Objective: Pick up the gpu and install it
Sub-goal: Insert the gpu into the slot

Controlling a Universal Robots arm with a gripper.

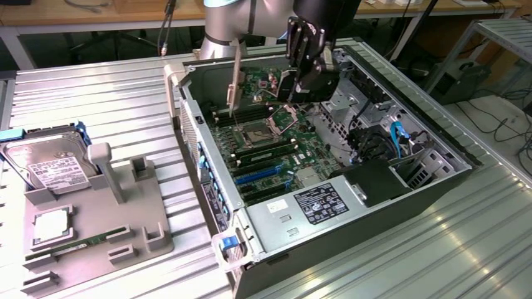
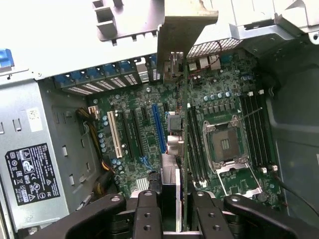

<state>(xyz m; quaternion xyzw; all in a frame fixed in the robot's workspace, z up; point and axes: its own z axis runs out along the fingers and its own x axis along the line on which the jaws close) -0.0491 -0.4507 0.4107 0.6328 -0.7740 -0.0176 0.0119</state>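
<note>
The gpu [image 1: 259,84] hangs over the open computer case [image 1: 199,156], and my gripper [image 1: 298,90] is shut on it. Its silvery bracket [image 1: 236,75] points down at the end toward the exterior view's left. In the wrist view the gpu [image 2: 185,149] appears edge-on as a thin line running away from my gripper [image 2: 178,219], with its bracket [image 2: 184,35] at the far end. The black fingers [image 2: 147,214] close on the card from both sides. Below the card lies the motherboard [image 2: 144,149], and the card sits between the blue slot [image 2: 158,127] and the memory slots [image 2: 195,149].
A white slot [image 2: 115,134], the open CPU socket [image 1: 253,134] and the power supply [image 1: 320,204] lie inside the case. At the exterior view's left, a grey fixture [image 1: 99,230] holds a hard drive [image 1: 50,165], a CPU [image 1: 52,224] and a green memory stick [image 1: 79,246].
</note>
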